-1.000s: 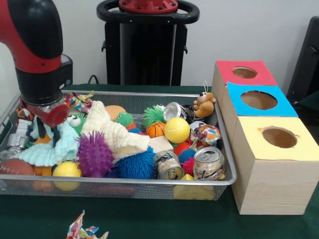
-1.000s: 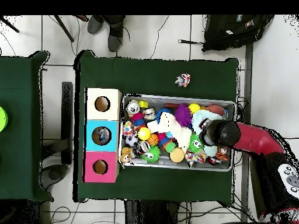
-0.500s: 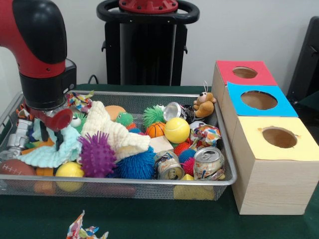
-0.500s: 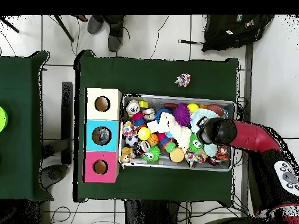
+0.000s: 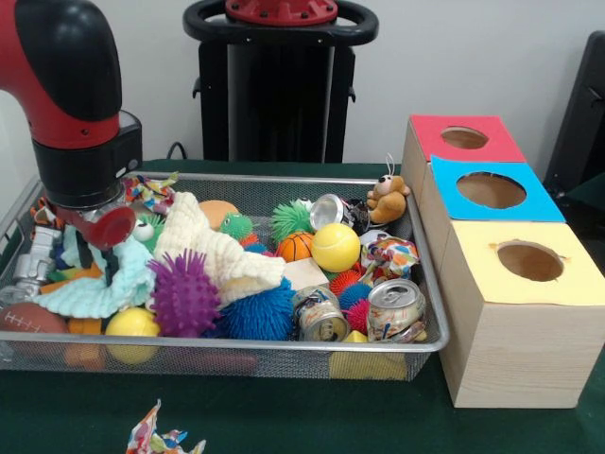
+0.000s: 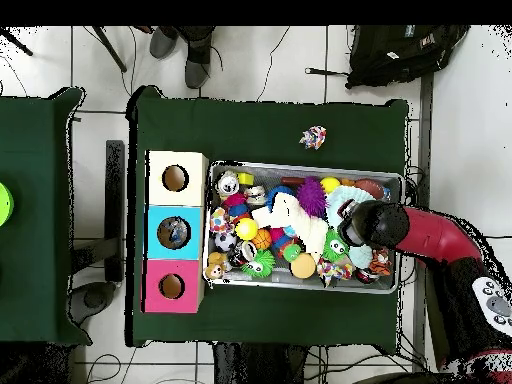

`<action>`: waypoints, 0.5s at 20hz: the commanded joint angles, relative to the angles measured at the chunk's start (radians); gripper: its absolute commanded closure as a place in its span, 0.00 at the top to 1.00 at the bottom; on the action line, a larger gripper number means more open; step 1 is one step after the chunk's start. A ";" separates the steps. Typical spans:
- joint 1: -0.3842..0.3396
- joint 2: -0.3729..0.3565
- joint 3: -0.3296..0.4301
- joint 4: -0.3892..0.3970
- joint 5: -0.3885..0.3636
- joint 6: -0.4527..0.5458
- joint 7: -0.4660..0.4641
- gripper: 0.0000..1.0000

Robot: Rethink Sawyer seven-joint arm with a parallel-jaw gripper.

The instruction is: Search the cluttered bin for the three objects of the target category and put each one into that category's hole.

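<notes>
The bin (image 5: pixel 430 342) is packed – spiky balls, two crushed cans (image 5: pixel 395 310), a yellow ball (image 5: pixel 336 247), a cream cloth (image 5: pixel 213 251) and a pale green cloth (image 5: pixel 99 288) all lie heaped in it, so the sort looks barely begun, if at all. The three boxes beside the bin – red-topped box (image 5: pixel 463 138), blue-topped box (image 5: pixel 489 190), yellow-topped box (image 5: pixel 527 261) – show round holes on top; the overhead view hints at something dark inside the blue one (image 6: pixel 173 233), too small to name. The target category is not shown, so which three things count cannot be told; candidates such as the cans lie in the bin's corner nearest the boxes. The tool (image 5: pixel 92 248) hangs low at the bin's opposite end, right over the pale green cloth, and it is wide open, but whether it is gripping cloth cannot be told. A scrap of patterned wrapper (image 5: pixel 163 437) lies on the desk (image 5: pixel 284 416) outside the bin. Judgement: all three placements probably remain.
</notes>
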State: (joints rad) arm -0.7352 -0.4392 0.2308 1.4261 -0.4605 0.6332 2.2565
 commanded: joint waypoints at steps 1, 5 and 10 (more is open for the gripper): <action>0.048 0.129 0.167 0.026 0.065 -0.048 -0.054 1.00; 0.071 0.114 0.128 0.020 0.035 -0.082 -0.021 0.00; 0.093 0.090 0.097 -0.002 0.015 -0.047 -0.029 0.00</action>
State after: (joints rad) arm -0.7131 -0.4400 0.2204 1.4286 -0.4609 0.6588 2.2563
